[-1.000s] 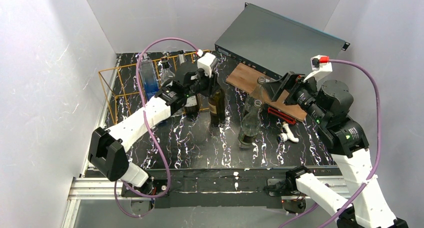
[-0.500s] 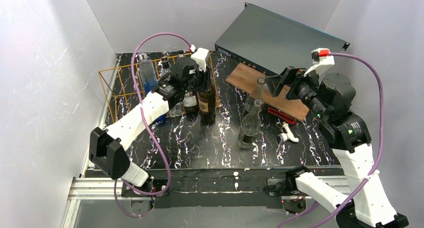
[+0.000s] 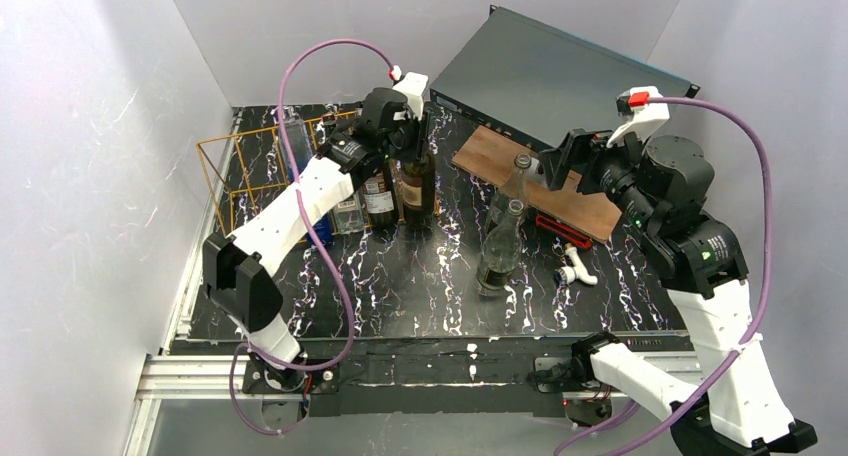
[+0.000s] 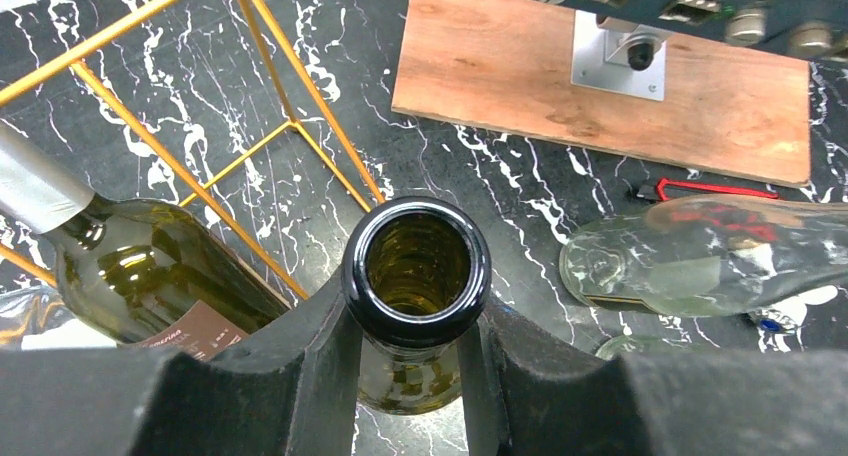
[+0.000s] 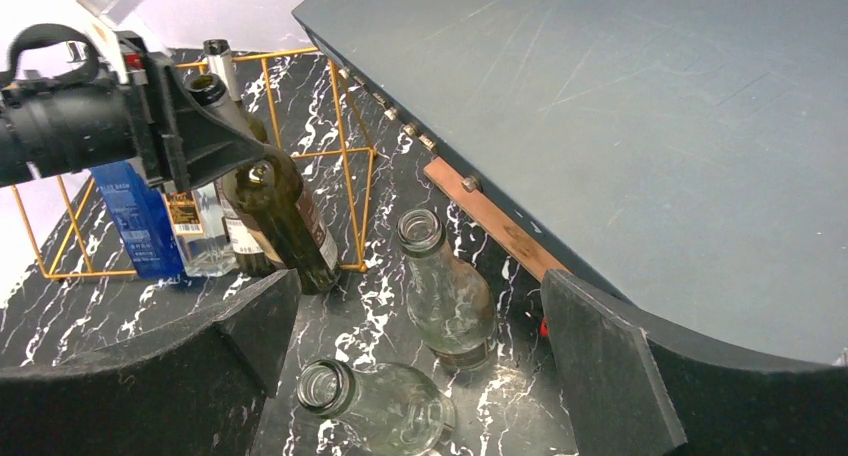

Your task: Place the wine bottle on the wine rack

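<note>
**Bottles: six in all.**
- Wine bottle [image 3: 418,184], one: dark glass, open mouth. It leans, neck tipped toward the rack, with its base at the rack's near right corner, outside the wires. Whether the base touches the table cannot be told.
- Foil-topped green bottle [image 4: 150,276], one: labelled, just left of the wine bottle.
- Clear labelled bottle [image 5: 200,251], one: beside the green one.
- Blue bottle [image 5: 135,216], one: furthest left of this group. All three stand at the rack's right end. Whether each sits inside a bay cannot be told.
- Nearer clear glass bottle [image 3: 497,261] and farther clear glass bottle [image 3: 516,181], two: unlabelled and open-mouthed, mid-table, well apart from the rack.

**Wine rack [image 3: 232,181], one.** Orange-gold wire frame at the table's far left, with several rectangular bays.

**Grippers: two.**
- Left gripper [image 3: 408,146]: clenched on the wine bottle's neck just below the lip, one finger on each side.
- Right gripper [image 3: 558,164]: released, fingers spread wide with nothing between them, raised above the wooden board.

**Other items, one of each.**
- Wooden board [image 3: 490,151]: flat, at the far right.
- Grey case [image 3: 560,76]: behind the board, with connectors along its front edge.
- Red tool [image 3: 558,226]: at the board's near edge.
- White pipe fitting [image 3: 578,268]: just nearer than the red tool.
- Table [image 3: 400,296]: black with white veining.
</note>
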